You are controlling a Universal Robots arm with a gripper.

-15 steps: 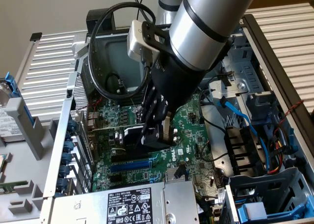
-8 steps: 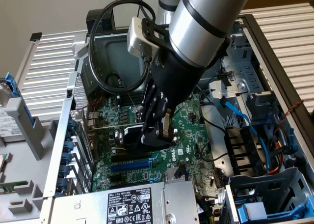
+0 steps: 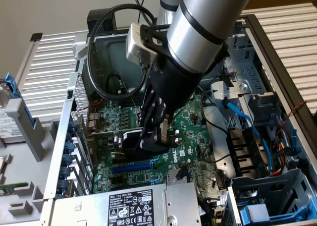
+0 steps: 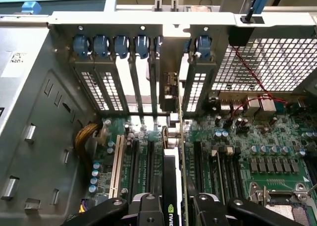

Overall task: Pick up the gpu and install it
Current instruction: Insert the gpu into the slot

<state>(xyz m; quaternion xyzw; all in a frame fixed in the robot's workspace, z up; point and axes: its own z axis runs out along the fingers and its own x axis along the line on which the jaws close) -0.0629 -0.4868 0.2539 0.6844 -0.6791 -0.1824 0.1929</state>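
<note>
The gpu (image 3: 130,138) stands on edge inside the open computer case, its black fan shroud facing the exterior view's front. My gripper (image 3: 150,141) reaches down from above and is shut on the card's top edge. In the wrist view the gpu (image 4: 171,174) runs edge-on between my two black fingers (image 4: 146,207), and my gripper (image 4: 178,208) is clamped on either side of it. The card's silver bracket (image 4: 170,89) stands in one of the rear slot openings of the case. The card's lower edge meets the green motherboard (image 3: 190,129); I cannot tell whether it sits fully in a slot.
A blue expansion slot (image 3: 131,167) lies free beside the card. The labelled power supply (image 3: 131,208) is in front, with a blue cable (image 3: 242,119) and drive cage (image 3: 277,196) to the exterior view's right. Blue slot latches (image 4: 114,45) and a red wire (image 4: 247,94) line the rear wall.
</note>
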